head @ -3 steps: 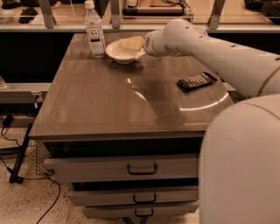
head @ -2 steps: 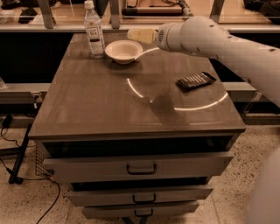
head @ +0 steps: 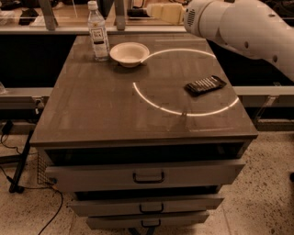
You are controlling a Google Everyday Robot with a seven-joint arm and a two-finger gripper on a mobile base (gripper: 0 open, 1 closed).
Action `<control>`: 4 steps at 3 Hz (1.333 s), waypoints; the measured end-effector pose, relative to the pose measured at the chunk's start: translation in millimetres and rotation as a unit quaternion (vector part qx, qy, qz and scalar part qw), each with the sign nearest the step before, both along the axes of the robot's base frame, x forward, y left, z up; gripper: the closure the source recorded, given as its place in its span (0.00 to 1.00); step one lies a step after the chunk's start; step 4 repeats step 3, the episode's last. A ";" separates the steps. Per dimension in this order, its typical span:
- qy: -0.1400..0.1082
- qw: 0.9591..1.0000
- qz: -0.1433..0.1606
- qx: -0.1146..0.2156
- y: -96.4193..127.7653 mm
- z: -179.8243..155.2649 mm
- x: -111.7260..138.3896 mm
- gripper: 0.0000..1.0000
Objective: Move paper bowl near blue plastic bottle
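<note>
The paper bowl [head: 130, 53] sits upright at about eleven o'clock on the grey table [head: 101, 110], close to the far edge, with nothing gripping it. Just beside it, at its ten o'clock, stands the blue plastic bottle [head: 98, 32], clear-bodied with a white cap and a white label; the two look near to touching, but I cannot tell whether they do. The gripper [head: 166, 12] hangs past the far edge of the table at the bowl's one o'clock, lifted off and well apart from the rim. Whether it is spread or closed I cannot tell from here. The fat white arm [head: 243, 23] runs off from it toward three o'clock. A black remote-like device [head: 205, 85] lies flat at the bowl's four o'clock, inside a bright ring of reflected light [head: 161, 108] on the tabletop. Under the top, three drawers [head: 149, 176] stand slightly pulled out, and a dark cable [head: 50, 215] trails across the speckled floor at eight o'clock.
</note>
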State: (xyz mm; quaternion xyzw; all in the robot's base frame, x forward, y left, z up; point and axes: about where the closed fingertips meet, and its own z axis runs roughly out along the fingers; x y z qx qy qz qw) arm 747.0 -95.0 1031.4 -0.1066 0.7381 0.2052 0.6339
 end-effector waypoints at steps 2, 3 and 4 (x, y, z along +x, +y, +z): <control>-0.074 0.993 -0.086 0.044 -90.5 60.8 30.8 0.00; -0.083 0.991 -0.093 0.045 -97.6 69.2 30.9 0.00; -0.083 0.991 -0.093 0.045 -97.6 69.2 30.9 0.00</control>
